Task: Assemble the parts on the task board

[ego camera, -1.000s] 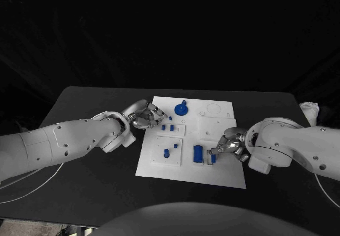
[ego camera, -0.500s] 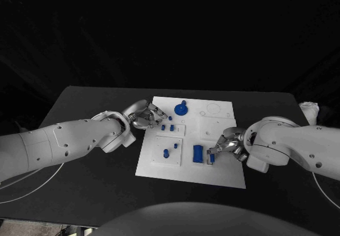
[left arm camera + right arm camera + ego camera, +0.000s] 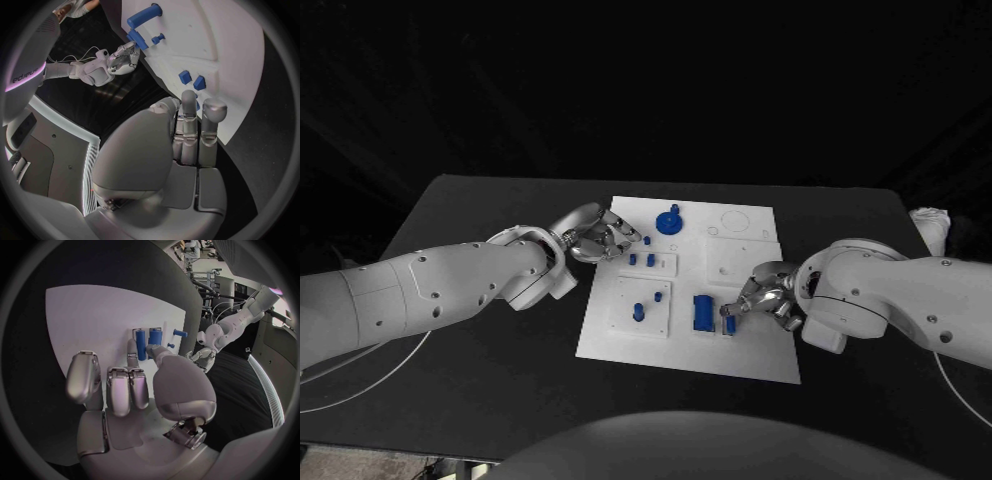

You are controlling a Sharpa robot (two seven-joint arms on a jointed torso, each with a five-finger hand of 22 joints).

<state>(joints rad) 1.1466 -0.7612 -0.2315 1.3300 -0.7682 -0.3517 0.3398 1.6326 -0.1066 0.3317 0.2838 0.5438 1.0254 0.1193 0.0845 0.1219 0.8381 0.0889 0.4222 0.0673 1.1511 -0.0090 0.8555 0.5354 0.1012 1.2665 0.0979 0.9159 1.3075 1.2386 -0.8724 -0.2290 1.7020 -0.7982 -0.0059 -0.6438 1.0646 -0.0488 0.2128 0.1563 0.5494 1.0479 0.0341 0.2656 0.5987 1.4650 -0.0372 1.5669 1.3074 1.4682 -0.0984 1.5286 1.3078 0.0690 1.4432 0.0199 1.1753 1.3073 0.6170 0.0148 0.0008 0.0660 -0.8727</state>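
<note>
Robot hand on your right (image 3: pixel 759 298) has crept slightly toward the blue block (image 3: pixel 704 313) standing on the task board (image 3: pixel 747 350), fingers curled and already closed on it.

A black table (image 3: pixel 488 350) stretches out before me, dark all around it. A thin white cable (image 3: pixel 365 372) trails across the table's near left corner by my arm.
</note>
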